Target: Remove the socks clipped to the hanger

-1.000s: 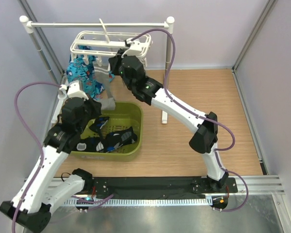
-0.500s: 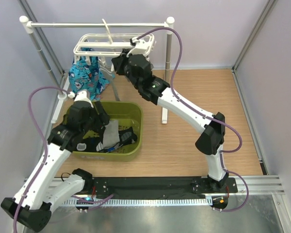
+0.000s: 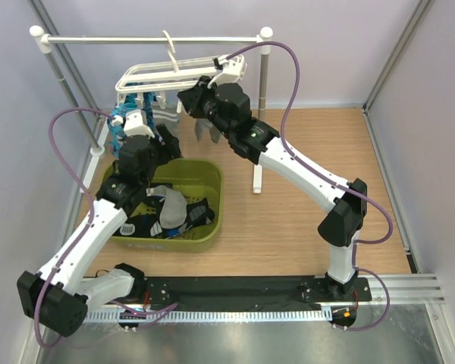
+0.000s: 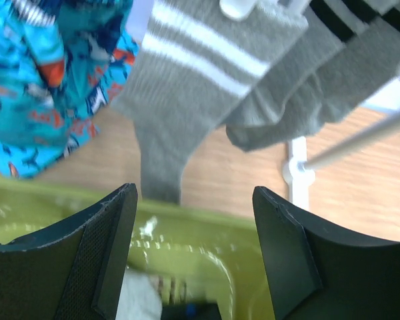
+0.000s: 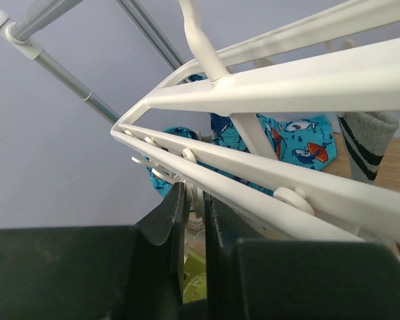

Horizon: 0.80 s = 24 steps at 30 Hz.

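Our left gripper (image 4: 195, 200) is wide open and holds nothing. It hangs over the far rim of the green basket (image 3: 216, 199), which stands on the wooden table (image 3: 303, 227) at the left side, and its two black fingers (image 4: 107, 233) point to the far side. Just beyond them a grey sock (image 4: 187, 87) with white stripes hangs down. To its right is a second grey sock (image 4: 300, 87) with black stripes, and to its left a wide blue patterned cloth (image 4: 47, 80). All three are clipped to the hanger (image 3: 148, 73).

The hanger is at the far left of the scene, hooked on the white rail (image 3: 98, 38), and it is tilted, with its right end higher. Our right gripper (image 5: 195, 193) reaches to its near right part. The jaws are almost closed, and a thin white piece of the hanger frame sits between them.

Inside the basket lie loose socks: a grey one (image 3: 171, 203) on top of black socks (image 3: 193, 214) with blue and white marks.
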Tool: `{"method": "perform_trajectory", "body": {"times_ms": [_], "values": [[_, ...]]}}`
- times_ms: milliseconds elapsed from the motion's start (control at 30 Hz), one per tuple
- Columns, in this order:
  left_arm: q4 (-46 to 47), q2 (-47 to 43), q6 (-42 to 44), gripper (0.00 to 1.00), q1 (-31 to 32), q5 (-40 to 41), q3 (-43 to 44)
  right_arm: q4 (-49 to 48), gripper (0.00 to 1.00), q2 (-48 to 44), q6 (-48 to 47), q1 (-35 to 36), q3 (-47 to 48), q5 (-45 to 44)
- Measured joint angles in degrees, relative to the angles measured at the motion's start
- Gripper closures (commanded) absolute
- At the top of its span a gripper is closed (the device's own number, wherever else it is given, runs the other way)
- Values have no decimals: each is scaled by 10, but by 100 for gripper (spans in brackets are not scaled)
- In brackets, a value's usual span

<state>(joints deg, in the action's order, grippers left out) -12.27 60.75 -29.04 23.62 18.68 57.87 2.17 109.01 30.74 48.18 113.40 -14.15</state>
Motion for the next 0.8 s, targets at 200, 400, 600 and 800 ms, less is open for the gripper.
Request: {"method": "perform_trajectory", "body": {"times_ms": [200, 400, 600, 800], "values": [[103, 82, 40, 26, 0, 42, -1, -1, 99, -7, 7, 0, -5, 11], [169, 144, 57, 25, 0, 85, 0, -2, 99, -8, 11, -1, -5, 16], [210, 193, 39, 20, 0, 133, 0, -3, 99, -8, 12, -1, -5, 18], [248, 240, 34, 14, 0, 140, 1, -4, 99, -8, 11, -1, -6, 19]]}}
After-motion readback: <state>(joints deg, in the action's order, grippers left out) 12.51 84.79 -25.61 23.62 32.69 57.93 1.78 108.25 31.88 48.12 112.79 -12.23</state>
